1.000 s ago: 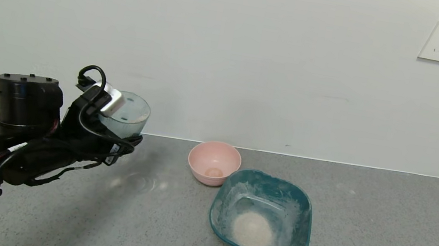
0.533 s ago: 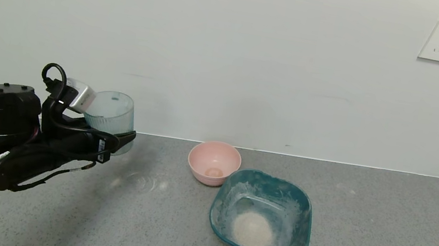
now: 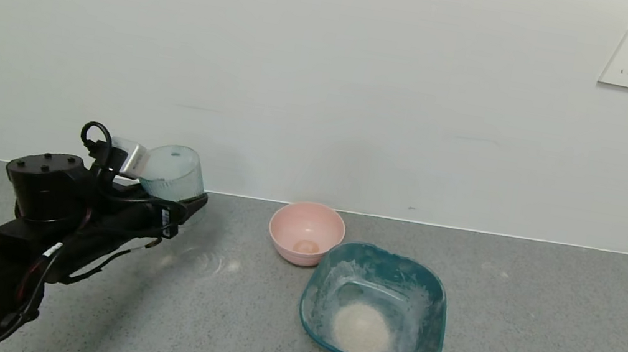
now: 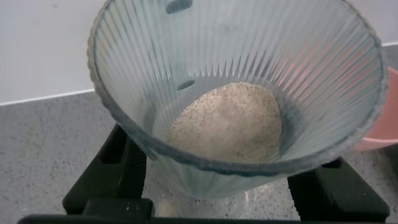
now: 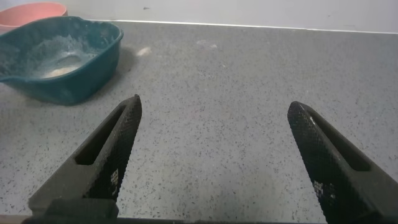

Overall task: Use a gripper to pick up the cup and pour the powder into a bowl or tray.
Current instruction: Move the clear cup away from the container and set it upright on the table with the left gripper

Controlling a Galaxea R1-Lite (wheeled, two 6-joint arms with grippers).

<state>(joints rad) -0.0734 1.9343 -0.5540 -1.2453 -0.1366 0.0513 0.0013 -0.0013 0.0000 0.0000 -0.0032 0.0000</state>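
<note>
My left gripper (image 3: 185,198) is shut on the cup (image 3: 173,171), a ribbed pale blue tumbler. It holds the cup tilted, low over the counter at the left, well left of both bowls. In the left wrist view I look into the cup's mouth (image 4: 236,81), with the black fingers (image 4: 121,168) on either side. A beige speckled patch (image 4: 227,121) shows at its bottom; I cannot tell whether it is powder. The teal dish (image 3: 431,308) holds a round mound of powder (image 3: 360,329). My right gripper (image 5: 217,155) is open and empty above bare counter, outside the head view.
A small pink bowl (image 3: 305,228) stands just behind the teal dish, touching or nearly touching it. A faint white dusting (image 3: 209,260) marks the counter between the cup and the bowls. The wall runs close behind. The teal dish also shows in the right wrist view (image 5: 93,68).
My left arm has come down towards the counter with the cup still in its grip. It swung left, then back right. The bowls and the powder mound have not moved.
</note>
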